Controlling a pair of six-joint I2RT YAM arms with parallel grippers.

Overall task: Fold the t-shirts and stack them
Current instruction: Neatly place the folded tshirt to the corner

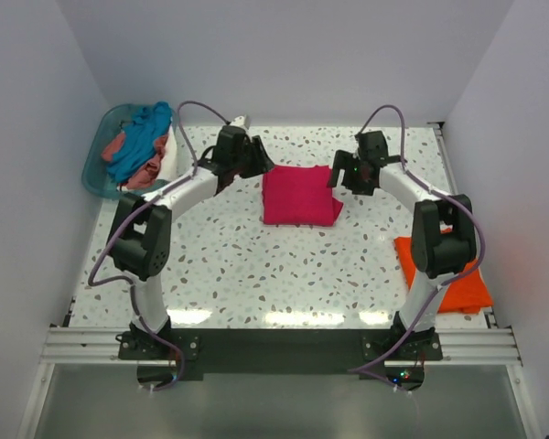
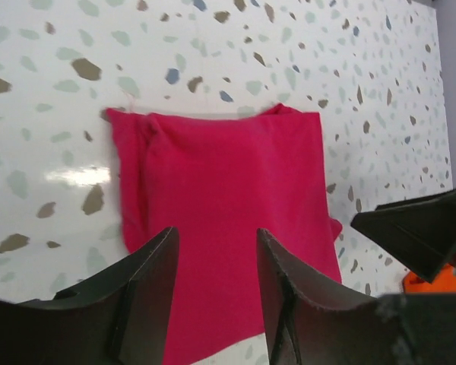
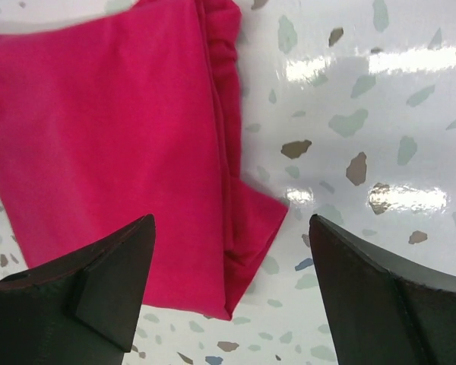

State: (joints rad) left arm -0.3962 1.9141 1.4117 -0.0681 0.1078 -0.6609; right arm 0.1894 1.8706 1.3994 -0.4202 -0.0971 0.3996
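Two arms meet over the middle of the white speckled counter (image 1: 256, 274) in the top external view, flanking a magenta-pink cotton t-shirt folded into a compact rectangle (image 1: 299, 195) just above the frame's centre; the left tool (image 1: 252, 157) sits at its upper left corner and the right tool (image 1: 345, 174) at its upper right edge, a symmetry that suits a fold made by both arms together. A folded orange t-shirt (image 1: 459, 277) lies at the right edge, partly under the right arm, probably as the base of the stack. The translucent teal plastic basin (image 1: 102, 151) in the upper left holds a heap of crumpled teal and salmon tees (image 1: 139, 146), apparently waiting their turn. In the left wrist view the pink tee (image 2: 220, 213) fills the centre, lying flat, with bunched layers along its left side; the left tool's (image 2: 214, 293) fingers stand apart above the cloth at the bottom of the frame, pinching nothing, and a sliver of the orange tee shows in the lower right corner. In the right wrist view the pink tee (image 3: 114, 152) occupies the left and centre, its layered edge running down the middle; the right tool's (image 3: 228, 304) fingers are spread wide at the lower corners, empty, which reads as a release after the fold.
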